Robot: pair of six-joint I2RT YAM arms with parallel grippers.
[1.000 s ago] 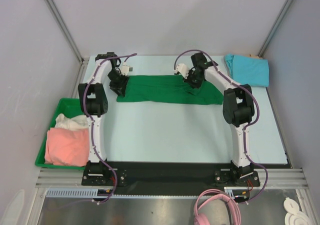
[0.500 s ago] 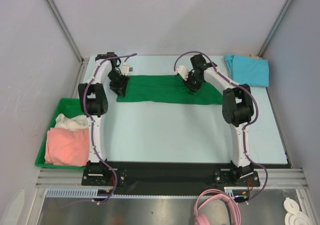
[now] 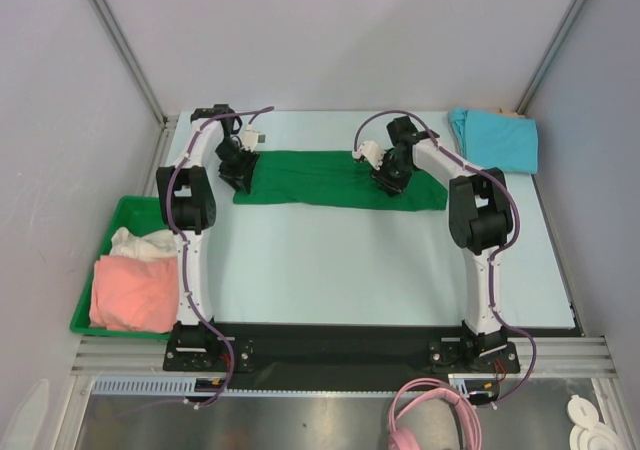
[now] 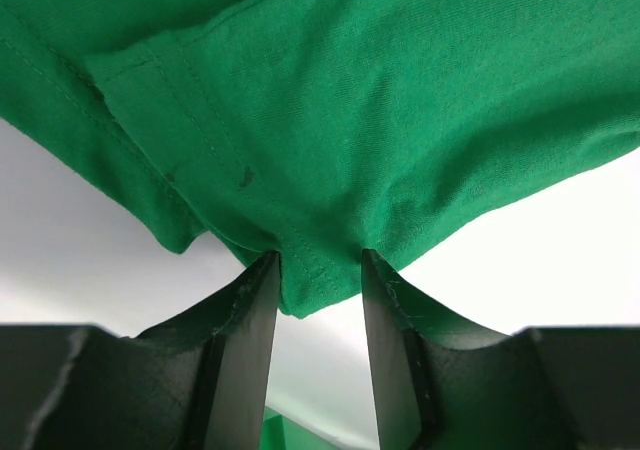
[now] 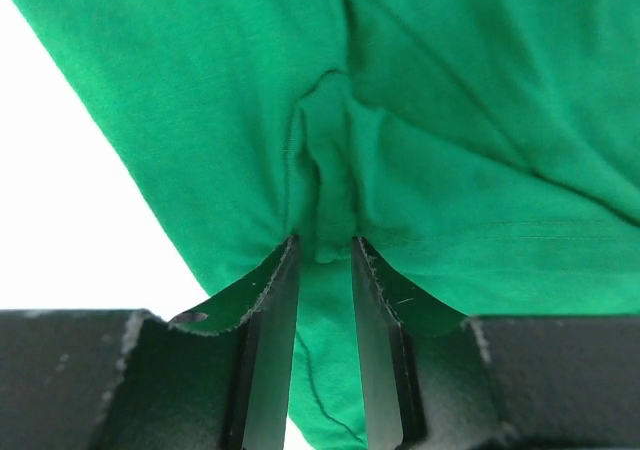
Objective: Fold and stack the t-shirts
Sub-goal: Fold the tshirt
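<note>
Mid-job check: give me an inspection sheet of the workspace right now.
Surface: pale blue table, flat.
Job's things: green t-shirt spread in a long band across the far half; blue t-shirt folded at far right corner; pink t-shirt and cream cloth in green bin, left.
Clutter: pink headphones and a white object beyond the near edge.
Grippers: left gripper is part open at the green t-shirt's left end; right gripper is part open over a bunched fold right of its middle.
Cables: purple cables along both arms.
Surroundings: grey walls on three sides.
</note>
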